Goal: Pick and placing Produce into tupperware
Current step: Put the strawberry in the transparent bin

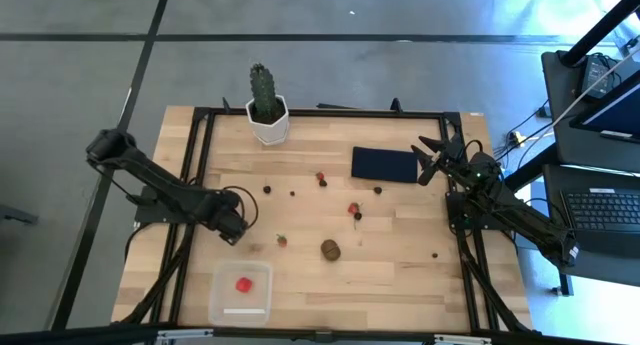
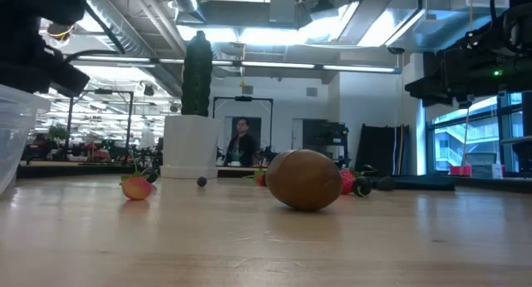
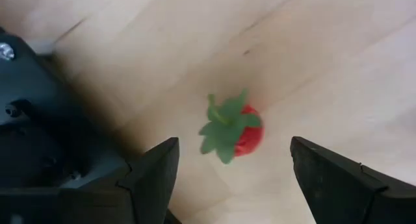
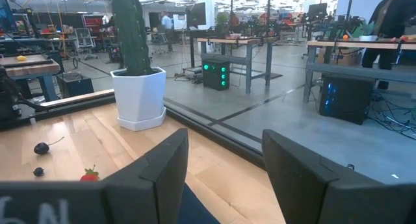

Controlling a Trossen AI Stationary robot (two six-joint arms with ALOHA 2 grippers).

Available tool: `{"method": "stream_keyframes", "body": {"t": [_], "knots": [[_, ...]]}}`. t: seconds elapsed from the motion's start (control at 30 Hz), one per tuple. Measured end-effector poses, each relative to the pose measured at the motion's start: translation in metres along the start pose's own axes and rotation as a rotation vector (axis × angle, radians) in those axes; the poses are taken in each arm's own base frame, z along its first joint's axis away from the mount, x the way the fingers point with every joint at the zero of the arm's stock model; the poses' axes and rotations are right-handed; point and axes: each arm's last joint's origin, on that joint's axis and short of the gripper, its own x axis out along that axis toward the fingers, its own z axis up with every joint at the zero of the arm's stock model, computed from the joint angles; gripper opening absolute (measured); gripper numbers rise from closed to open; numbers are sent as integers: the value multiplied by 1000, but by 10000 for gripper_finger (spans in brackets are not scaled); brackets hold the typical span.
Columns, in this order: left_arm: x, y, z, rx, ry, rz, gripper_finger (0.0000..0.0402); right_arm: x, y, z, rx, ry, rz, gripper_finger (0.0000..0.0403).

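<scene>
One red strawberry (image 1: 243, 283) already lies in the tupperware (image 1: 263, 303), just below the left gripper (image 1: 238, 228) in the high view, so the task is barely begun. That gripper's fingers stand released around a second strawberry (image 3: 246, 131), not yet clenched. The right gripper (image 1: 432, 157) waits open at the right side of the table beside the navy mat (image 1: 384, 164). Loose on the table I count four strawberries, one brown kiwi (image 1: 330, 249) and about five dark berries.

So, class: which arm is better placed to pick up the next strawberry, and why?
Left. The left gripper hangs open over a strawberry, near the tupperware. The right gripper waits near the right side of the table.
</scene>
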Motion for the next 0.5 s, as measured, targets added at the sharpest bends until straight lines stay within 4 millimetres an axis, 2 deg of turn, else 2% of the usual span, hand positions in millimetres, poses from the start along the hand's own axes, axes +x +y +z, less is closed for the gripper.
{"method": "stream_keyframes", "body": {"t": [0.33,0.5], "knots": [[20,13,3,-38,52,-34,284,0,0,0,-4,0,0,198],[23,15,3,-39,45,-24,284,0,0,0,-27,-1,0,198]]}}
